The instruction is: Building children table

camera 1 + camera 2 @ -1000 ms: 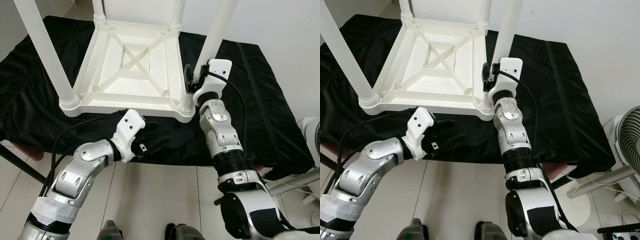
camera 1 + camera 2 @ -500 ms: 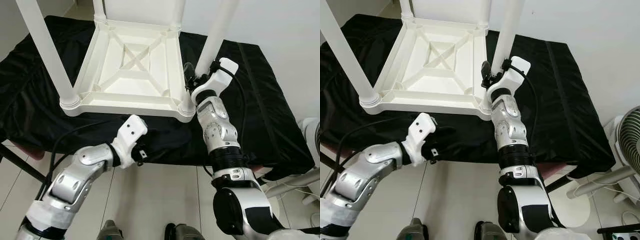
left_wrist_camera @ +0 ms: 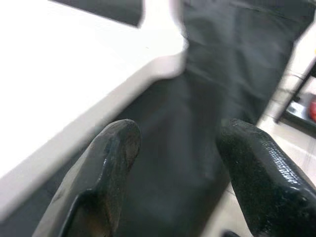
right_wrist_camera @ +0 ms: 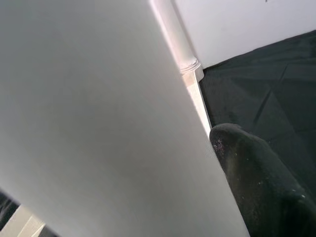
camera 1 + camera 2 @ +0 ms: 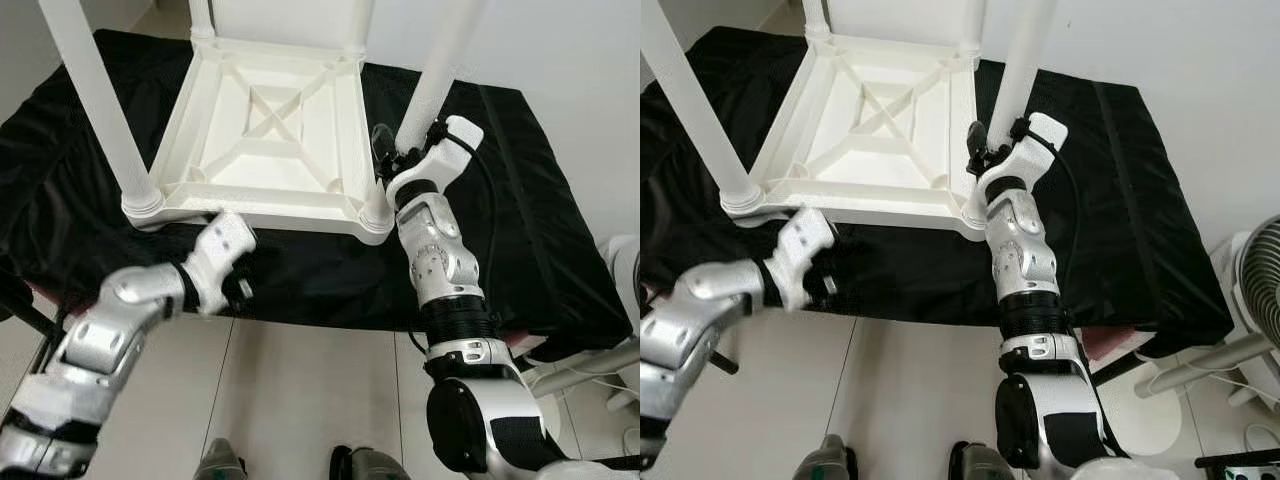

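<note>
Table (image 5: 270, 130) lies inverted, four legs seemingly fitted (judging); right gripper (image 5: 395, 155) clasps near-right leg (image 5: 435, 75), left gripper (image 5: 235, 285) gapes empty.

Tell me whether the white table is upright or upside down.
Upside down: the white table rests top-down on the black cloth, ribbed underside showing, legs pointing up.

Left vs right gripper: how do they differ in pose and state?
The left gripper is low at the near edge of the upturned white table, jaws open on nothing. The right gripper is higher, against the table leg at the near right corner. Whether it clamps is unclear. Both have black fingers.
</note>
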Controlling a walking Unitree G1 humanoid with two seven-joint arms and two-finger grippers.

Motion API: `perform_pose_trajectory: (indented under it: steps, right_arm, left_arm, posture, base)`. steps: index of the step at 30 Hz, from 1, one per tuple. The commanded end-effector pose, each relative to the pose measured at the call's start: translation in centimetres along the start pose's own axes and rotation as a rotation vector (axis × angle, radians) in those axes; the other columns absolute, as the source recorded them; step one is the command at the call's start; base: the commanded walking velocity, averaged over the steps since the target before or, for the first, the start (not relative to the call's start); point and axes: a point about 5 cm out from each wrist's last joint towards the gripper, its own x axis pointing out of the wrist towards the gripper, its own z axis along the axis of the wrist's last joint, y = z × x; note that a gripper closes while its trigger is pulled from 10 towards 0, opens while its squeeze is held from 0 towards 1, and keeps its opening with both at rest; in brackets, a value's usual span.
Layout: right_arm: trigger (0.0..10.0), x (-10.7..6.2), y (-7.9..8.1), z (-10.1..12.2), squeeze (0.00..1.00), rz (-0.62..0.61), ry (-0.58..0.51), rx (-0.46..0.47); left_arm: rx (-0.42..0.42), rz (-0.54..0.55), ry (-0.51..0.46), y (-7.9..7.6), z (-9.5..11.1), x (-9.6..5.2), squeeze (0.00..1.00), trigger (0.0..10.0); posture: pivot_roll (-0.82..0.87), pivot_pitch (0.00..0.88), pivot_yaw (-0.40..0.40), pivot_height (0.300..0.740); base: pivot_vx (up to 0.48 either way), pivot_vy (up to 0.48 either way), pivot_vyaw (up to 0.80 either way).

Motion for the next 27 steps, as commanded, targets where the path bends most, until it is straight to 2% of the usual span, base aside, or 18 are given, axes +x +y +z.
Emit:
perform_pose_trajectory:
  steps: [1,4,6,7,8,9,13,14,15,18,22,23,24,26,27]
  right_arm:
    - [10.0,-0.4,-1.0,0.5,0.00,-0.050,-0.032,0.208]
    - [10.0,-0.7,-1.2,0.3,0.00,-0.056,-0.031,0.298]
    - [10.0,-1.0,-1.3,0.2,0.00,-0.058,-0.037,0.404]
    - [10.0,-1.0,-1.3,0.2,0.00,-0.058,-0.037,0.404]
    - [10.0,-1.3,-1.5,0.1,0.00,-0.058,-0.038,0.517]
    - [10.0,-1.5,-1.6,-0.1,0.00,-0.054,-0.039,0.593]
    - [10.0,-2.0,-2.3,-0.8,0.00,-0.061,-0.029,0.739]
    - [10.0,-2.1,-2.6,-1.3,0.00,-0.068,-0.019,0.803]
    - [10.0,-2.1,-2.6,-1.3,0.00,-0.068,-0.019,0.803]
    - [10.0,-2.7,-4.0,-3.3,0.00,-0.105,0.034,1.012]
    - [10.0,-2.8,-4.3,-4.4,0.00,-0.129,0.083,1.040]
    - [10.0,-3.0,-4.7,-6.3,0.00,-0.177,0.170,1.140]
    - [10.0,-3.1,-4.8,-6.8,0.00,-0.189,0.191,1.170]
    - [10.0,-3.2,-4.9,-7.2,0.00,-0.184,0.201,1.149]
    - [10.0,-3.5,-4.8,-7.9,0.00,-0.155,0.217,1.093]
  left_arm:
    - [-0.003,0.114,-0.056,1.6,1.1,0.1,0.00,10.0]
    - [-0.030,0.170,-0.137,2.8,3.0,0.4,0.00,10.0]
    - [-0.042,0.190,-0.194,3.3,4.6,0.7,0.00,10.0]
    - [-0.042,0.190,-0.194,3.3,4.6,0.7,0.00,10.0]
    - [-0.067,0.202,-0.234,3.7,5.8,1.0,0.00,10.0]
    - [-0.073,0.209,-0.248,3.8,6.4,1.2,0.00,10.0]
    - [-0.065,0.206,-0.273,3.9,7.7,1.4,0.00,10.0]
    - [-0.064,0.201,-0.275,3.8,8.1,1.6,0.00,10.0]
    - [-0.064,0.201,-0.275,3.8,8.1,1.6,0.00,10.0]
    - [-0.053,0.173,-0.304,3.4,9.7,2.1,0.00,10.0]
    - [-0.050,0.153,-0.343,2.9,10.9,2.3,0.00,10.0]
    - [-0.053,0.118,-0.391,2.2,12.2,2.5,0.00,10.0]
    - [-0.054,0.109,-0.403,2.0,12.6,2.5,0.00,10.0]
    - [-0.051,0.092,-0.411,1.7,12.8,2.5,0.00,10.0]
    - [-0.054,0.046,-0.408,1.1,12.8,2.4,0.00,10.0]
  posture:
    - [0.10,0.089,-0.044,0.740]
    - [0.10,0.090,-0.043,0.740]
    - [0.10,0.091,-0.045,0.740]
    - [0.10,0.091,-0.045,0.740]
    - [0.11,0.091,-0.047,0.740]
    - [0.10,0.093,-0.045,0.740]
    - [0.10,0.097,-0.042,0.740]
    - [0.10,0.102,-0.044,0.740]
    - [0.10,0.102,-0.044,0.740]
    - [0.10,0.106,-0.043,0.740]
    - [0.10,0.111,-0.042,0.740]
    - [0.10,0.114,-0.043,0.740]
    - [0.10,0.114,-0.043,0.740]
    - [0.11,0.118,-0.046,0.740]
    - [0.11,0.121,-0.048,0.740]
  base:
    - [0.000,0.000,0.00]
    - [0.000,0.000,0.00]
    - [0.000,0.000,0.00]
    - [0.000,0.000,0.00]
    - [0.000,0.000,0.00]
    - [0.000,0.000,0.00]
    - [0.000,0.000,0.00]
    - [0.000,0.000,0.00]
    - [0.000,0.000,0.00]
    - [0.000,0.000,0.00]
    - [0.000,0.000,0.00]
    - [0.000,0.000,0.00]
    - [0.000,0.000,0.00]
    - [0.000,0.000,0.00]
    - [0.000,0.000,0.00]
